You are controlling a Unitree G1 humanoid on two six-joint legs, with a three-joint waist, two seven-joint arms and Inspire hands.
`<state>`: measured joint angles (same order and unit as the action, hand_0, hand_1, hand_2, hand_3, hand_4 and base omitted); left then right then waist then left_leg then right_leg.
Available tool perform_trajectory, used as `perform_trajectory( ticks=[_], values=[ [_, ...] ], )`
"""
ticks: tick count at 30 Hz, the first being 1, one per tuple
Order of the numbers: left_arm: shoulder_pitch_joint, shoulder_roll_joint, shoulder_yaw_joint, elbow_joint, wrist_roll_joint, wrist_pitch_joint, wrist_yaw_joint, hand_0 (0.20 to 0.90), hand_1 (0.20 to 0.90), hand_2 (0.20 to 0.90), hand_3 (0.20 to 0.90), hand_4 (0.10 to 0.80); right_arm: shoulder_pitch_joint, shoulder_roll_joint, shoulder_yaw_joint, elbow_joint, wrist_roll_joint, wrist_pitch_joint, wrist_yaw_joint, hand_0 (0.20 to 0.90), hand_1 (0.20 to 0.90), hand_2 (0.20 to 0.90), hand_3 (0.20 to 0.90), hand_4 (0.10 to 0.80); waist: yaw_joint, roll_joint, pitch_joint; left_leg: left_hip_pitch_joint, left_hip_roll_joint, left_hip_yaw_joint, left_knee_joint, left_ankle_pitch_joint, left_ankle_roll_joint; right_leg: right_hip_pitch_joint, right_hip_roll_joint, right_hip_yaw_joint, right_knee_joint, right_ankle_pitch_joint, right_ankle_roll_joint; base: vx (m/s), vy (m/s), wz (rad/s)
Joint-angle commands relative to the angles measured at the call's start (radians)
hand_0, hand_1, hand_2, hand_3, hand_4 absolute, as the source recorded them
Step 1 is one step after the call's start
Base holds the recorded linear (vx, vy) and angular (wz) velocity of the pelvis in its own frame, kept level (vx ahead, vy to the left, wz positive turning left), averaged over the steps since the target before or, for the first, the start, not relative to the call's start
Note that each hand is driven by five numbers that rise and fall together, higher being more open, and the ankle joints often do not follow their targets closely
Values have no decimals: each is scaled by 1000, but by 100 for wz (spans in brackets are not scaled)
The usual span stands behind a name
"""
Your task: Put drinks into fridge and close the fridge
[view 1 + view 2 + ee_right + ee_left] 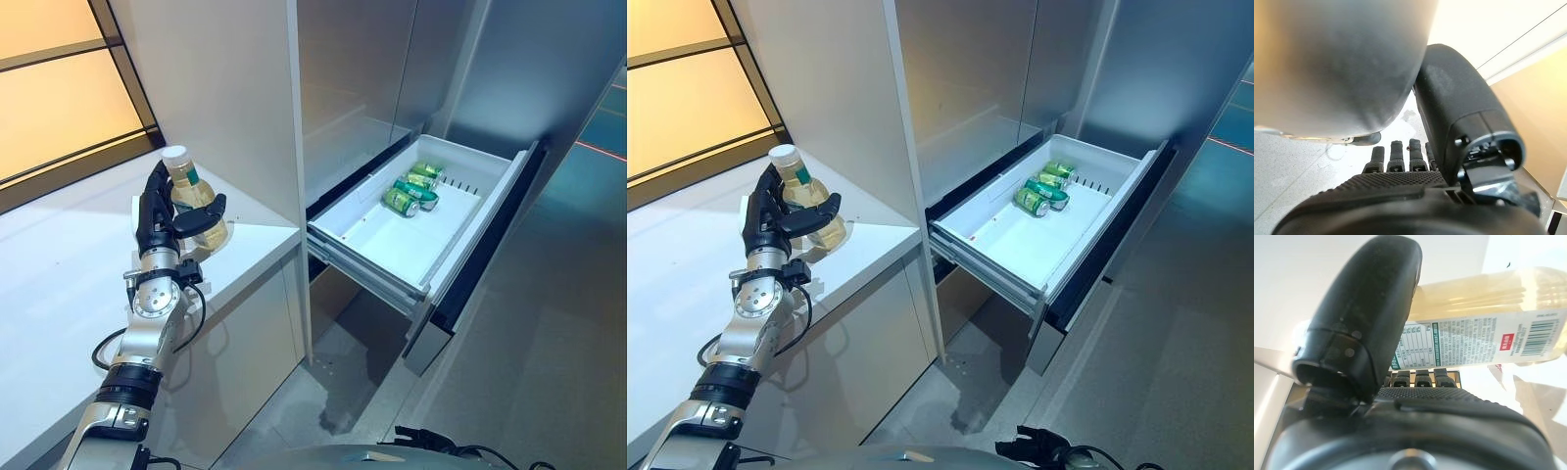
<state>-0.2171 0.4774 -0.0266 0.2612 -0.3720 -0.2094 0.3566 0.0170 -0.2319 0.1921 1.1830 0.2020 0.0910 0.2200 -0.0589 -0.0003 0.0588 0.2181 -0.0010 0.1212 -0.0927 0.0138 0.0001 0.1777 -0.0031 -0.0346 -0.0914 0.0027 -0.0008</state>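
one bottle of pale yellow drink with a white cap and a green and white label stands upright at the white desk, within the open left hand, whose dark fingers are spread behind it while the thumb crosses its front. from the left wrist view the bottle lies across the fingers, and its label carries a green-bordered table of fine print, a small red square mark and a barcode; the print is too small to make out. the bottle sits near the desk's front right corner, just beside a tall grey panel.

past that panel, the fridge drawer is pulled wide open, a white tray with dark sides. four green cans lie on their sides in a cluster at its far end, touching or nearly touching each other; the near part of the tray is bare white. their writing cannot be read.

the right hand shows at the bottom edge of both eye views and in its own wrist view, fingers in a relaxed, fairly straight row, holding nothing, beneath a rounded grey shape.
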Motion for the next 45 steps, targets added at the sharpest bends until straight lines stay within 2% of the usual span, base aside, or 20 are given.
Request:
perform_trajectory(
  ticks=[1,3,4,7,10,11,13,14,20,22,26,34,37,39,40,43,45],
  values=[
    [-194,47,42,-62,22,-121,9,860,860,860,853,753,15,-10,50,36,-44,6,7,900,900,900,900,800,-10,3,-38,-11,-25,-20,10,-82,33,-29,-24,-34,84,-44,60,0,0,0],
    [-196,51,38,-58,20,-120,-4,316,316,316,219,119,16,-10,49,38,-47,4,7,900,900,900,900,800,-10,5,-39,-12,-25,-20,10,-81,33,-31,-24,-34,84,-43,61,0,0,0],
    [-198,52,34,-57,16,-120,-18,300,300,300,200,100,15,-10,49,39,-45,4,8,900,900,900,900,800,-10,5,-39,-13,-26,-20,9,-81,33,-31,-24,-34,83,-43,61,0,0,0],
    [-198,55,31,-61,-13,-133,-44,300,300,300,200,100,14,-11,48,41,-47,2,11,900,900,900,900,800,-9,6,-40,-14,-26,-21,8,-81,33,-31,-24,-34,82,-42,62,0,0,0],
    [-199,44,27,-88,-126,-146,-125,300,300,300,200,100,14,-10,53,39,-41,-8,15,900,900,900,900,800,-8,6,-38,-15,-25,-21,9,-80,33,-32,-24,-34,82,-41,63,0,0,0],
    [-199,25,25,-116,-248,-137,-212,300,300,300,200,100,12,-9,53,35,-34,-18,21,900,900,900,900,800,-7,6,-37,-15,-25,-24,9,-79,32,-32,-24,-34,81,-39,62,0,0,0],
    [-196,2,22,-141,-341,-125,-270,300,300,300,200,100,8,-9,56,28,-31,-28,26,900,900,900,900,800,-7,6,-35,-13,-25,-26,8,-79,32,-30,-24,-33,80,-39,62,0,0,0],
    [-195,-32,12,-179,-495,-110,-385,300,300,300,200,100,1,-9,60,13,-23,-46,32,900,900,900,900,800,-5,6,-33,-13,-25,-28,7,-78,32,-29,-24,-35,78,-37,62,0,0,0],
    [-198,-143,-23,-386,-802,-8,-685,300,300,300,200,100,-26,-6,127,-192,-49,-86,55,900,900,900,900,800,-1,5,-24,-15,-23,-43,5,-72,29,-26,-25,-38,75,-33,58,-15,-6,-1],
    [-200,-156,-37,-454,-840,15,-747,300,300,300,200,100,-30,-3,145,-279,-31,-66,92,900,900,900,900,800,-1,3,-21,-16,-24,-49,5,-71,28,-24,-25,-41,73,-32,57,-46,-18,-3],
    [-209,-147,-78,-567,-860,42,-833,300,300,300,200,100,-15,27,167,-451,87,36,198,900,900,900,900,800,2,-1,-17,-16,-23,-58,5,-71,25,-15,-28,-54,61,-28,58,-40,-29,-1],
    [-177,-145,-128,-640,-867,107,-925,300,300,300,200,100,14,74,174,-735,344,231,346,900,900,900,900,800,9,-10,-12,-19,-23,-69,5,-65,21,-5,-33,-77,46,-20,60,-19,-16,3],
    [-154,-140,-146,-642,-864,129,-944,300,300,300,200,100,9,57,182,-863,391,243,372,900,900,900,900,800,13,-13,-8,-22,-24,-72,5,-62,21,-5,-34,-81,42,-16,61,0,0,0],
    [-123,-138,-157,-643,-855,156,-964,300,300,300,200,100,-2,26,175,-993,434,235,396,900,900,900,900,800,16,-16,-5,-25,-25,-74,5,-60,21,-7,-34,-83,39,-13,62,0,0,0],
    [-100,-139,-170,-641,-838,164,-980,300,300,300,200,100,-21,-6,156,-1118,480,270,369,900,900,900,900,800,17,-17,-4,-28,-26,-75,5,-58,21,-10,-35,-84,39,-11,63,0,0,0],
    [-57,-128,-190,-638,-825,213,-1016,300,300,300,200,100,-75,-88,103,-1298,563,229,358,900,900,900,900,800,20,-21,-3,-34,-27,-73,5,-57,22,-17,-37,-83,38,-5,66,0,0,0],
    [-47,-119,-193,-635,-827,242,-1022,300,300,300,200,100,-100,-121,75,-1348,573,218,356,900,900,900,900,800,21,-22,-5,-36,-27,-70,5,-58,23,-19,-38,-81,36,-4,66,0,0,0]
  ],
)
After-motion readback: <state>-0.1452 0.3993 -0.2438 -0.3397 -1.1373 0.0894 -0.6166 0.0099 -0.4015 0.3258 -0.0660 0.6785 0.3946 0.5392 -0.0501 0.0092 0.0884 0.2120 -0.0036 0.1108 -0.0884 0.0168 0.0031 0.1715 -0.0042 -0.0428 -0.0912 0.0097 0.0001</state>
